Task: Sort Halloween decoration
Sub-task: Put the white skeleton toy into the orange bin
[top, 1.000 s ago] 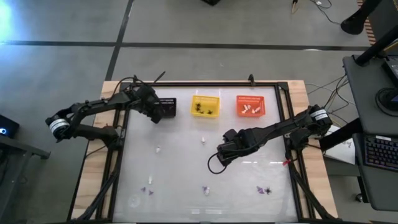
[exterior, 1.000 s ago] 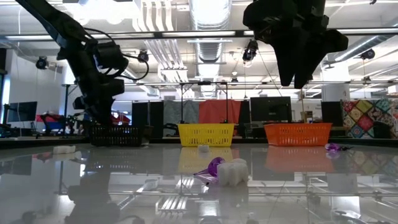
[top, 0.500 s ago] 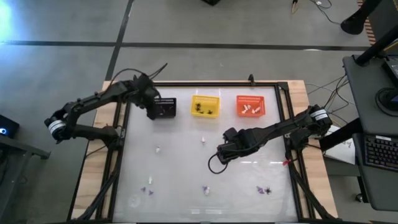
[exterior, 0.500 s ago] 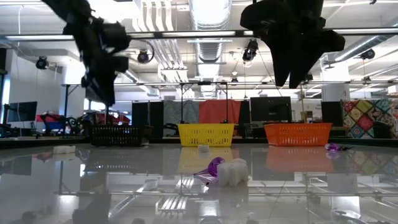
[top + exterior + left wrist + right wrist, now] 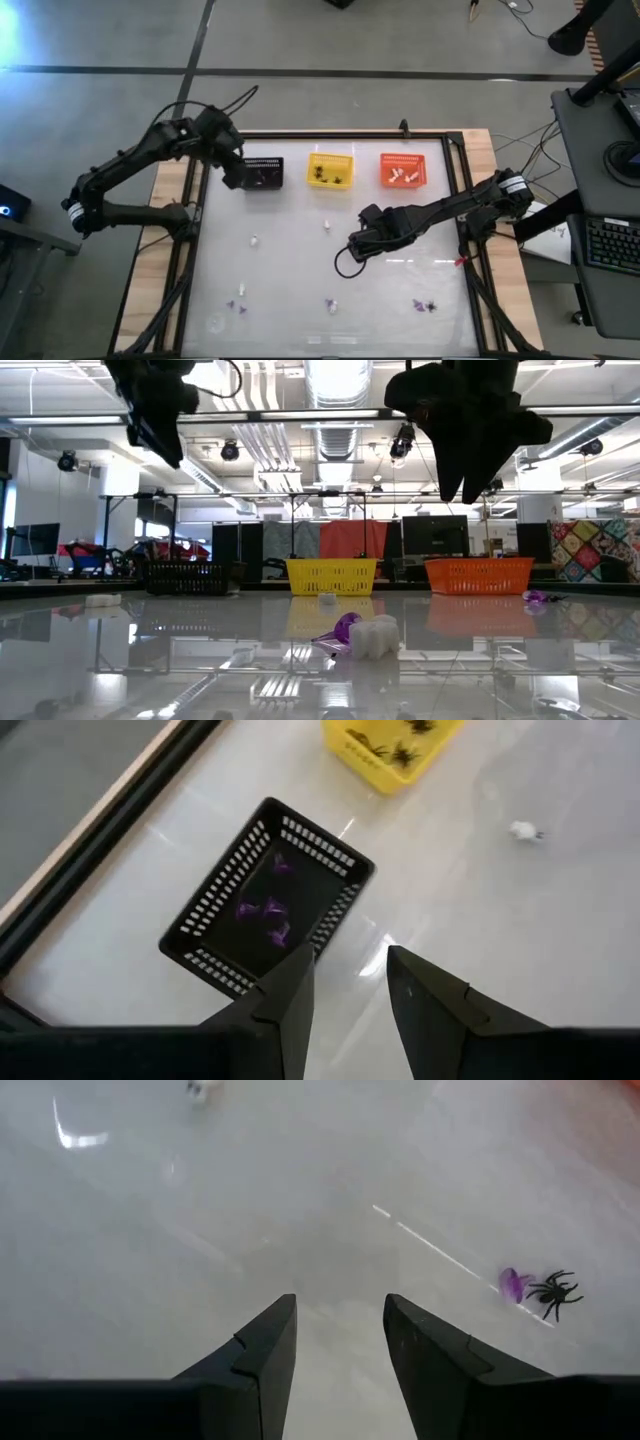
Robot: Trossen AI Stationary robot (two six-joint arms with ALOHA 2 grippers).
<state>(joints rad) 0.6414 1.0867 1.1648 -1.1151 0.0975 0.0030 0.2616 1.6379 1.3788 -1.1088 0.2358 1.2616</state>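
Small Halloween decorations lie scattered on the glossy white table: white ones and purple ones. A black spider lies beside a purple piece. My left gripper hangs open high above the near left side of the black basket, which holds purple pieces. My right gripper hovers open over bare table near the middle, nothing between its fingers.
A yellow basket with black pieces and an orange basket with white pieces stand in a row with the black one along the far edge. A dark frame borders the table. A purple and a white piece lie near the front.
My left gripper has risen well clear of the black basket and drawn back a little toward the table's left edge. The basket has stayed in place.
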